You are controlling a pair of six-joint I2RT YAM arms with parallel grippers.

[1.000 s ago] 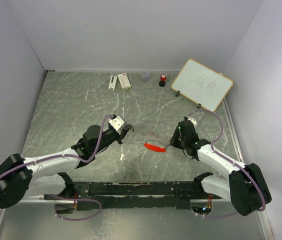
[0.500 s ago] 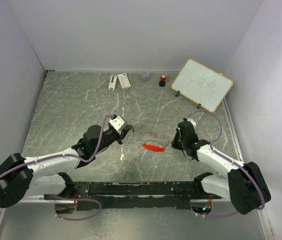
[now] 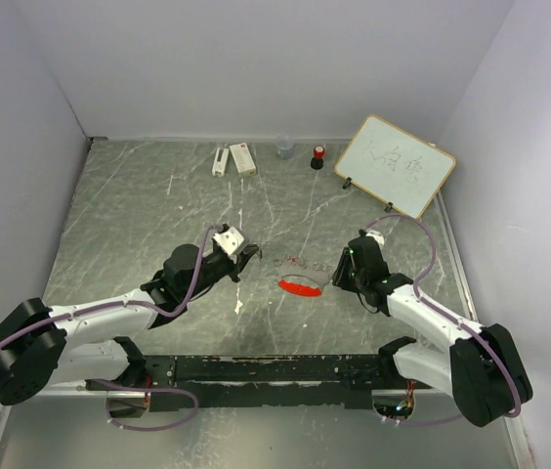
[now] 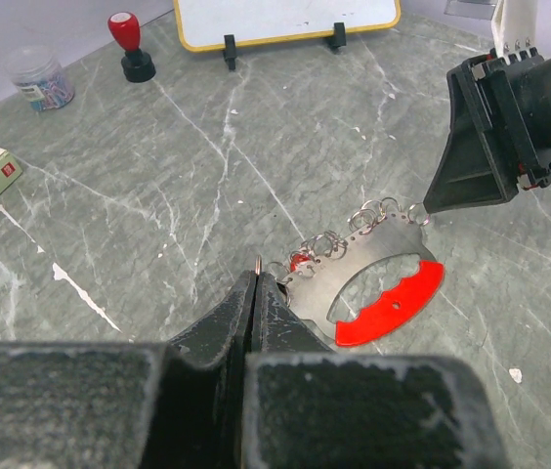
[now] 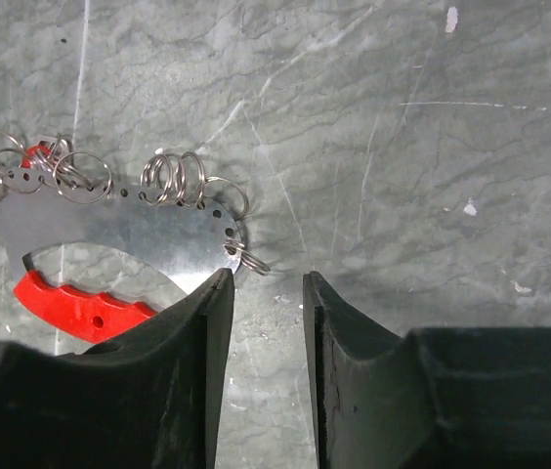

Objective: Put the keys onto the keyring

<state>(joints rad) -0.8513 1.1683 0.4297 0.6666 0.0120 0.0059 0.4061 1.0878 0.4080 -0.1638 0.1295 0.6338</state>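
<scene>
The keyring [image 3: 301, 285] lies flat between the arms: a curved silver plate [image 5: 148, 230] with a red plastic grip [image 4: 393, 308] and several small split rings along its edge. A tiny red piece [image 4: 301, 261] sits among the rings; I cannot tell whether it is a key. No other key shows. My left gripper [image 4: 257, 276] is shut just left of the rings, and a thin metal edge pokes out of its tips. My right gripper [image 5: 266, 278] is open at the plate's right end, its left finger [image 5: 212, 293] against the last ring [image 5: 253, 259].
A small whiteboard [image 3: 395, 166] stands at the back right. Along the back edge are a red-topped black stamp [image 3: 318, 155], a small clear jar [image 3: 284, 148] and white boxes [image 3: 234, 158]. White flecks dot the marbled table [image 3: 158, 215].
The keyring has slid a little to the left and its rings have shifted. The right gripper has edged along the plate's end. The left arm has not moved.
</scene>
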